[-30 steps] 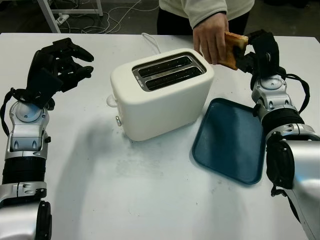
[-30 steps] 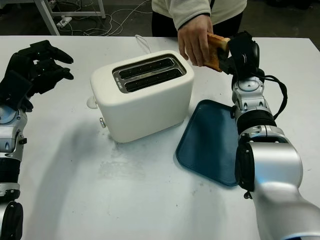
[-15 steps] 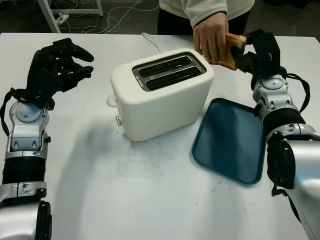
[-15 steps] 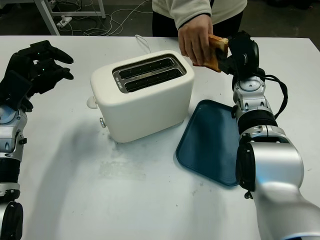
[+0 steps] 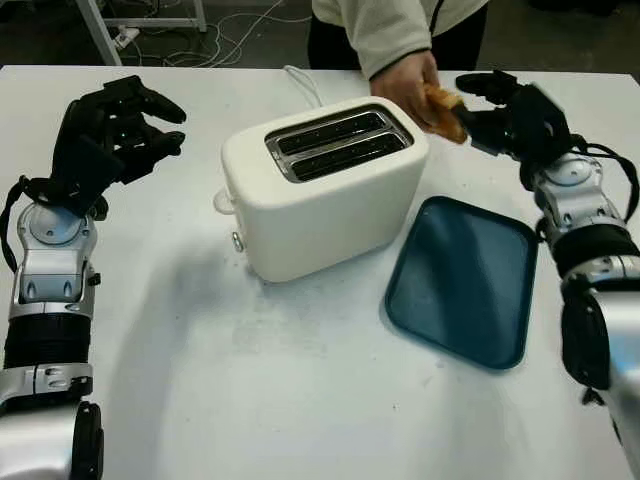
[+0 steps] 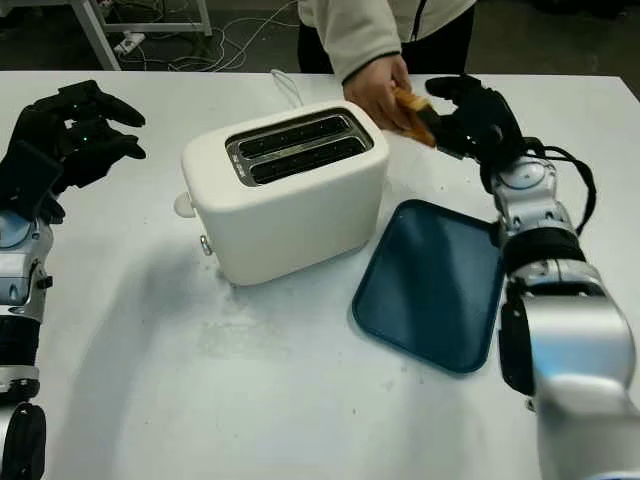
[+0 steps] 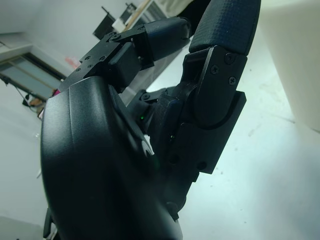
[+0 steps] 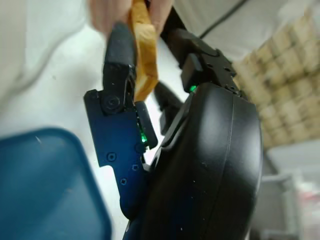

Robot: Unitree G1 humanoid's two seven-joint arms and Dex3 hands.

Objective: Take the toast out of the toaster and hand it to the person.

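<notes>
We see a glossy white two-slot toaster (image 5: pixel 322 190) standing mid-table on the white tabletop (image 5: pixel 250 380), its two metal-edged slots showing nothing inside. A white cord (image 5: pixel 302 84) runs from behind it toward the far edge. Just beside the toaster, on our right, lies a flat dark-teal plastic tray with rounded corners (image 5: pixel 462 283), and nothing sits on it. Across the table stands a person in a cream fleece top (image 5: pixel 385 22), leaning in over the far edge.

The golden-brown slice of toast (image 5: pixel 443 110) is up in the air beyond the toaster's far right corner, above the tabletop. The person's hand (image 5: pixel 410 85) grips its far end, while our black three-finger right hand (image 5: pixel 505 112) reaches to it from the other side. In the right wrist view the toast (image 8: pixel 142 47) sits between the dark fingers (image 8: pixel 119 55), one finger lying along its face, and we read the hand as letting go of the slice.

Our black left hand (image 5: pixel 110 125) is raised over the table's left side, well apart from the toaster, fingers curled and holding nothing.
</notes>
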